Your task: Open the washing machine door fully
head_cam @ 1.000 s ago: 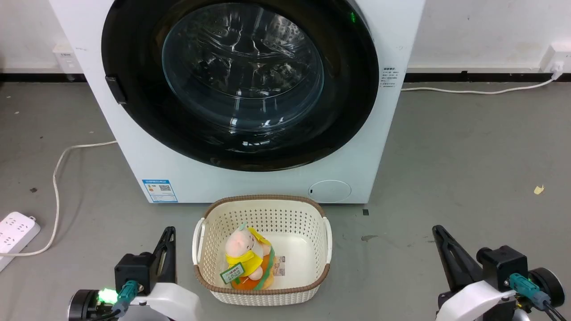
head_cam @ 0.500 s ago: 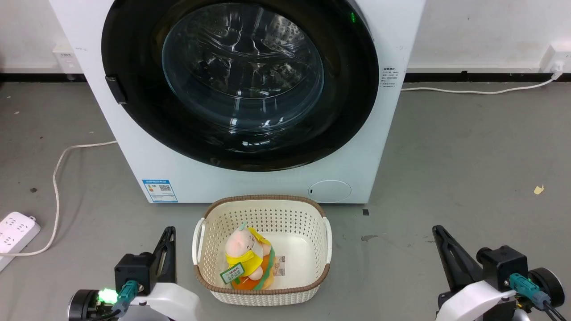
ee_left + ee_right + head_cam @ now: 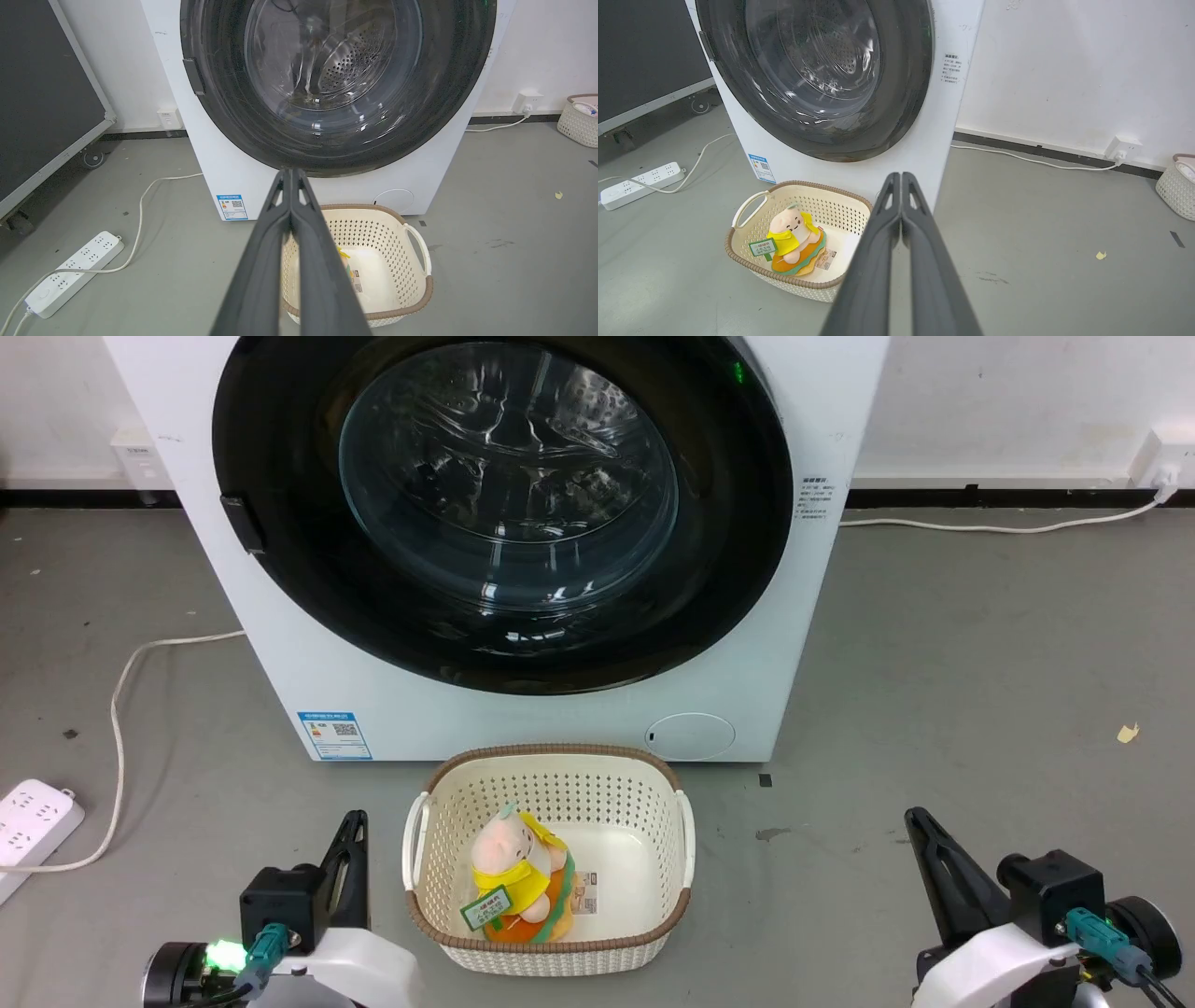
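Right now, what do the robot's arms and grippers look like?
The left gripper and right gripper each have two long, tapering dark grey fingers on a black boxy block with a teal plug and glossy white forearm. Beside the left plug, a green light.

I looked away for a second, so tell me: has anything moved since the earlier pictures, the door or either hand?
Nothing has visibly changed. The door is still shut on the machine. The left hand and the right hand stay low, closed and clear of it. The basket with the toy in it sits where it was.
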Tool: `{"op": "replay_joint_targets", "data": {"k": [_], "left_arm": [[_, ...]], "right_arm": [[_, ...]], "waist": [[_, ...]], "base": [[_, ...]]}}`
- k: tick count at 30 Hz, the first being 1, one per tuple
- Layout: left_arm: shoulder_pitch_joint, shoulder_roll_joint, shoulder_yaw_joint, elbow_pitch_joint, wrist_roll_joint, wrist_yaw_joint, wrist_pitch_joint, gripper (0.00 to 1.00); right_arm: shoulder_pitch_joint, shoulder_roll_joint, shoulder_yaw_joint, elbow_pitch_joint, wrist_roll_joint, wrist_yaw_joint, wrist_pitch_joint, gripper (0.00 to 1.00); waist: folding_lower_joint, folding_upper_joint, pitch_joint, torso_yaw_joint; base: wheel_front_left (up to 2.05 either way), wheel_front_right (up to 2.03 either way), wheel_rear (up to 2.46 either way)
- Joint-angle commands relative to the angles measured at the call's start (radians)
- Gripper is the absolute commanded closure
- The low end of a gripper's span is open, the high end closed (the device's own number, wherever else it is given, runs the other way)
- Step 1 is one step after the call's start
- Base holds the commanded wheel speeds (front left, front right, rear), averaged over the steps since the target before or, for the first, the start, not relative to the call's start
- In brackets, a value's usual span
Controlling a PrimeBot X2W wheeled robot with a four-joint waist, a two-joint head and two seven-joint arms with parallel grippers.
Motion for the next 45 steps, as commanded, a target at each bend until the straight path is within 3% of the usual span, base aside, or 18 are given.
{"op": "replay_joint_targets", "data": {"k": [1, 17, 18, 45], "left_arm": [[-0.015, 0.001, 0.0, -0.004, 0.002, -0.004, 0.0, 1.0], [-0.015, 0.001, 0.0, -0.004, 0.002, -0.004, 0.0, 1.0], [0.0, 0.0, 0.0, 0.0, 0.0, 0.0, 0.0, 0.0], [-0.012, 0.0, -0.034, -0.001, -0.008, 0.008, -0.049, 0.0]], "right_arm": [[-0.013, 0.005, -0.001, -0.005, -0.008, -0.001, 0.001, 1.0], [-0.013, 0.005, -0.001, -0.005, -0.008, -0.001, 0.001, 1.0], [0.0, 0.0, 0.0, 0.0, 0.0, 0.0, 0.0, 0.0], [-0.037, -0.033, 0.027, -0.001, 0.073, 0.0, -0.049, 0.0]], "waist": [[0.0, 0.0, 0.0, 0.0], [0.0, 0.0, 0.0, 0.0], [0.0, 0.0, 0.0, 0.0], [0.0, 0.0, 0.029, 0.008]], "base": [[0.0, 0.0, 0.0], [0.0, 0.0, 0.0], [0.0, 0.0, 0.0], [0.0, 0.0, 0.0]]}}
